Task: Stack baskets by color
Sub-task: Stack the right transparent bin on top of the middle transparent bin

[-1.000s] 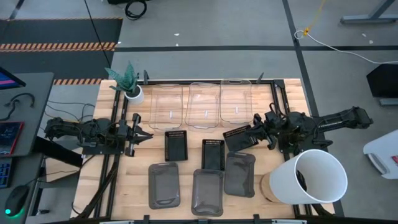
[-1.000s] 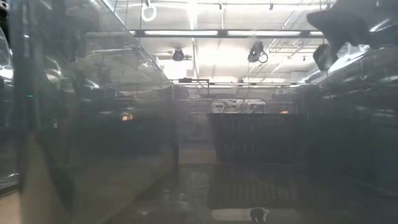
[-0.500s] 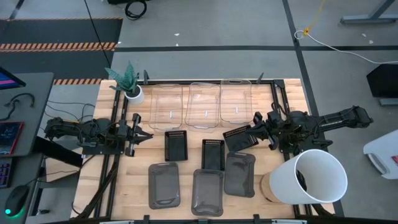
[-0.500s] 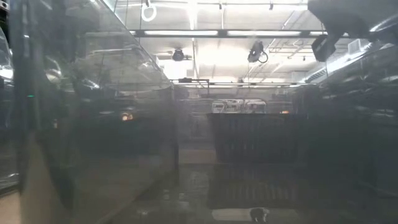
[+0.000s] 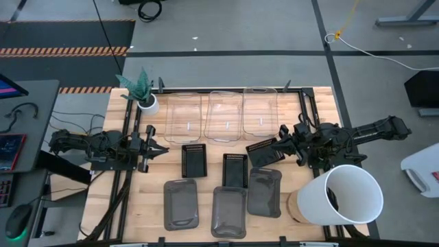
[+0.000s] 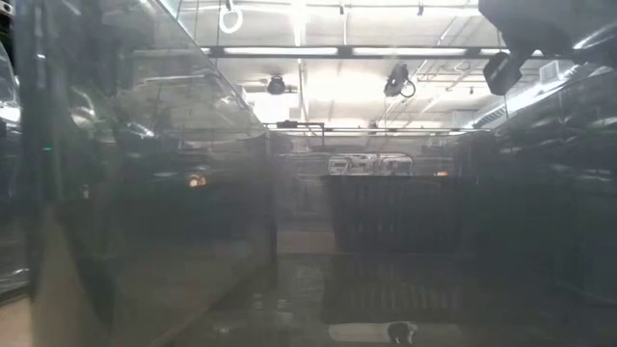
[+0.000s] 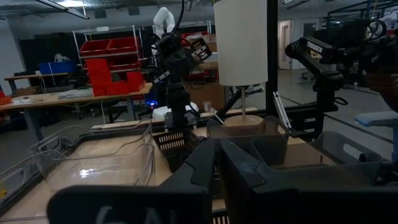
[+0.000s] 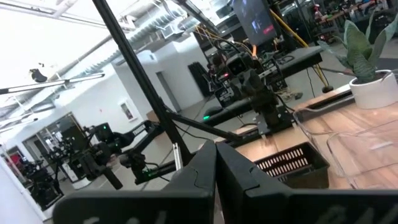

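Three clear baskets (image 5: 224, 115) sit in a row along the table's far side. Two black slotted baskets (image 5: 193, 160) (image 5: 235, 169) lie flat at mid-table. Three dark grey baskets (image 5: 229, 211) lie along the near edge. A third black slotted basket (image 5: 264, 151) lies turned on the table below my right gripper (image 5: 278, 144), which is shut on nothing, just beyond the far end of the right-hand grey basket (image 5: 264, 193). My left gripper (image 5: 163, 147) waits shut at the table's left side, level and touching nothing. My right gripper is shut in the air above the turned black basket's right-hand end (image 5: 276, 147), coming roughly level from the table's right. The gripper does not touch the basket. The basket lies at an angle, flat on the wood; its slotted wall (image 7: 169, 142) shows below the arm.
A big white -shaded lamp stands upright at the near right, close under my right arm. A white plant pot (image 5: 146, 103) stands at the far left corner. Black frame rails (image 5: 127, 182) run along both table sides. Smoky dark grey basket walls fill much of the low view.
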